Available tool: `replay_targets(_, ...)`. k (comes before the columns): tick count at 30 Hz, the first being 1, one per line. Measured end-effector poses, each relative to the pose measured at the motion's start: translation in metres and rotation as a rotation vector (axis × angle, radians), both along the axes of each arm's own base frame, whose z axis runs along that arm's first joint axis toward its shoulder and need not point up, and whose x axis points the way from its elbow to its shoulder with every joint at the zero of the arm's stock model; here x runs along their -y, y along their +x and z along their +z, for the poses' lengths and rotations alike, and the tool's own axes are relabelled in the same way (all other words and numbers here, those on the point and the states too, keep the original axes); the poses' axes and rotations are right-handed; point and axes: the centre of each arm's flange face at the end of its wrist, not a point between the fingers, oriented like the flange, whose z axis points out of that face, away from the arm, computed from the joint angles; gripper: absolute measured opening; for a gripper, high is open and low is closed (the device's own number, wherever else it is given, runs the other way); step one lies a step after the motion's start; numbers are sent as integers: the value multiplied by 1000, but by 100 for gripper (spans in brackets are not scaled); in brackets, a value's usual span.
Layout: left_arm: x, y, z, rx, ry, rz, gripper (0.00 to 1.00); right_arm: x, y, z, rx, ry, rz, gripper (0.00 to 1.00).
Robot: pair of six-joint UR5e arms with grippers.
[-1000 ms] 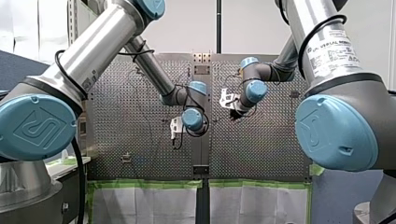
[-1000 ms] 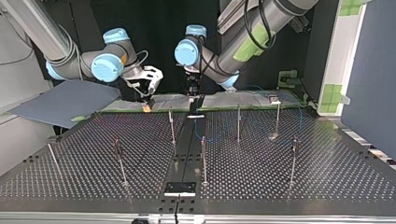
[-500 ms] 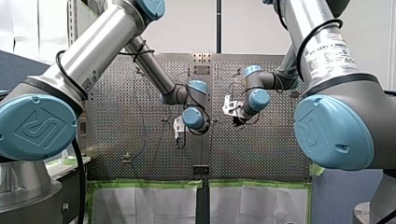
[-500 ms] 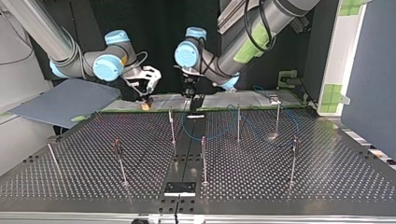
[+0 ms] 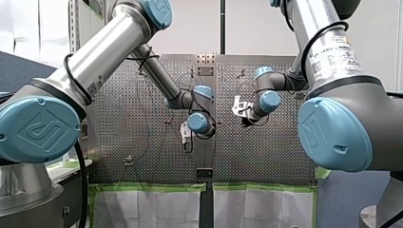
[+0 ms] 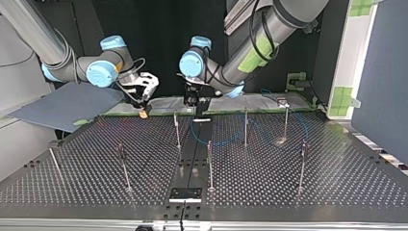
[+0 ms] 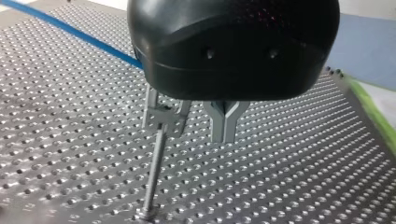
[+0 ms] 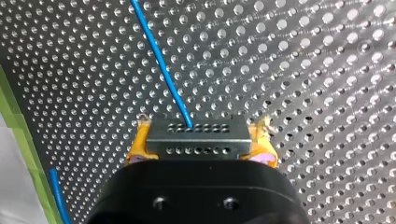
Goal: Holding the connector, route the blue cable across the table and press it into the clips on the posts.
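My right gripper (image 8: 201, 156) is shut on the grey connector (image 8: 196, 135), gripped between its yellow pads (image 8: 137, 144). The blue cable (image 8: 161, 60) leaves the connector and runs away over the perforated table. In the top view this gripper (image 6: 143, 111) hangs low at the far edge, left of centre. My left gripper (image 7: 224, 133) has its metal fingers together with nothing seen between them. It stands beside a post with a clip (image 7: 161, 116), and the cable (image 7: 70, 30) passes behind its body. In the top view the left gripper (image 6: 191, 100) hovers over the far middle, above a loop of cable (image 6: 226, 139).
Several thin posts stand on the perforated table (image 6: 337, 183), among them ones at the middle (image 6: 210, 163), left (image 6: 123, 166) and right (image 6: 302, 163). A black plate (image 6: 185, 194) lies near the front edge. A blue-grey sheet (image 6: 62, 103) lies at the top view's left.
My right gripper has carried the connector toward the top view's left. My left gripper has shifted slightly the same way, and the cable loop on the table has changed shape.
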Motion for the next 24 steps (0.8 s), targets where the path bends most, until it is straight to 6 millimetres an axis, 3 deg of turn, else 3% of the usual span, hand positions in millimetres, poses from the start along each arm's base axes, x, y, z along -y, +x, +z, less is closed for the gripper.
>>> replay_targets(15,-6,34,20,38,-23,21,2,20,-8,-13,1,7,-12,0)
replay_targets(24,-25,71,1,-14,0,30,2,40,-5,6,30,-29,-20,0)
